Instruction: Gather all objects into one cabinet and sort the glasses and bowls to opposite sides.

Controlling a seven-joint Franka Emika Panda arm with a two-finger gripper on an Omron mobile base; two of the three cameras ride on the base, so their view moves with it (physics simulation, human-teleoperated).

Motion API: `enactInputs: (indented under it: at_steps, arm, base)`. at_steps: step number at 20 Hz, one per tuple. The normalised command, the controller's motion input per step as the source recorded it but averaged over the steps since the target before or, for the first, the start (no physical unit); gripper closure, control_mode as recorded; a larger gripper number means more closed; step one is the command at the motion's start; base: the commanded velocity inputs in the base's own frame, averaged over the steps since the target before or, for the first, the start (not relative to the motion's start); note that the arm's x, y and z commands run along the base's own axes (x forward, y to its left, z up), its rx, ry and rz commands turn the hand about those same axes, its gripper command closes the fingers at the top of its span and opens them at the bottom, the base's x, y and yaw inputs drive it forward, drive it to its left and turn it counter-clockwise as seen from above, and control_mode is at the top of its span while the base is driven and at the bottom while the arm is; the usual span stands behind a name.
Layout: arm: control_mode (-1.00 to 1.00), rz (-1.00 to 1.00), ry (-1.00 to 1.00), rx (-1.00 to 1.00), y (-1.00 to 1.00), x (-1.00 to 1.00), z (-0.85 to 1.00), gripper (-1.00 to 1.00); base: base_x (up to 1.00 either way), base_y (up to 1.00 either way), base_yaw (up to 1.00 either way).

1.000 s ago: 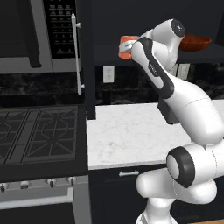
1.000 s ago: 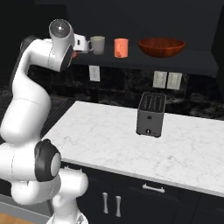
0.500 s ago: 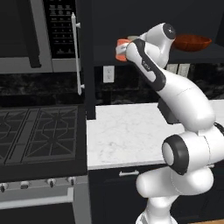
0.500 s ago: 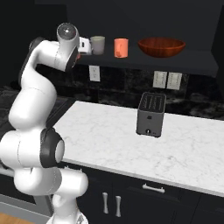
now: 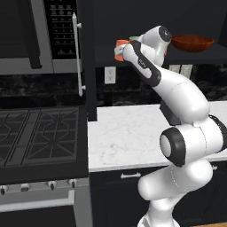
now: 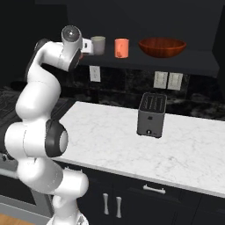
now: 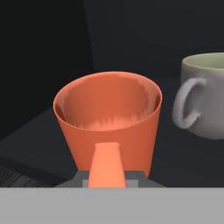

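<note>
Orange, and upright, a held cup (image 7: 108, 118) sits at the left end of the cabinet's dark shelf (image 6: 193, 59); its handle points straight back at the camera on the hand. The tool (image 6: 86, 46) is at that handle, and its fingers are in view, closed on it. Just beside it toward the shelf's middle stands the grey-beige cup (image 7: 205, 94), handle turned toward the orange one, the two apart. Next along the shelf comes a second orange cup (image 6: 121, 48), then, toward the right end, the wide red-brown bowl (image 6: 162, 46). Below, on the marble desk (image 6: 105, 140), a dark toaster (image 6: 151, 114) stands near the back edge.
</note>
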Motion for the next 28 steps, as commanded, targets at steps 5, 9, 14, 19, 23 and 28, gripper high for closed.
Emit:
enactInputs:
  at_steps: [5, 9, 14, 19, 23, 28]
  arm:
    - [-1.00, 0.00, 0.01, 0.00, 0.11, 0.43, -0.08, 1.00]
    - [-1.00, 0.00, 0.01, -0.01, 0.14, 0.40, -0.24, 1.00]
    - [-1.00, 0.01, 0.02, 0.00, 0.03, 0.37, -0.31, 1.00]
    - [-1.00, 0.00, 0.00, 0.00, 0.18, 0.30, -0.36, -1.00]
    - [-1.00, 0.00, 0.00, 0.00, 0.03, 0.07, -0.26, -1.00]
    - [-1.00, 0.00, -0.01, 0.00, 0.02, -0.08, -0.08, -1.00]
  base:
    - [0.00, 0.00, 0.00]
    - [0.00, 0.00, 0.00]
    - [0.00, 0.00, 0.00]
    - [0.00, 0.00, 0.00]
    - [0.00, 0.00, 0.00]
    - [0.00, 0.00, 0.00]
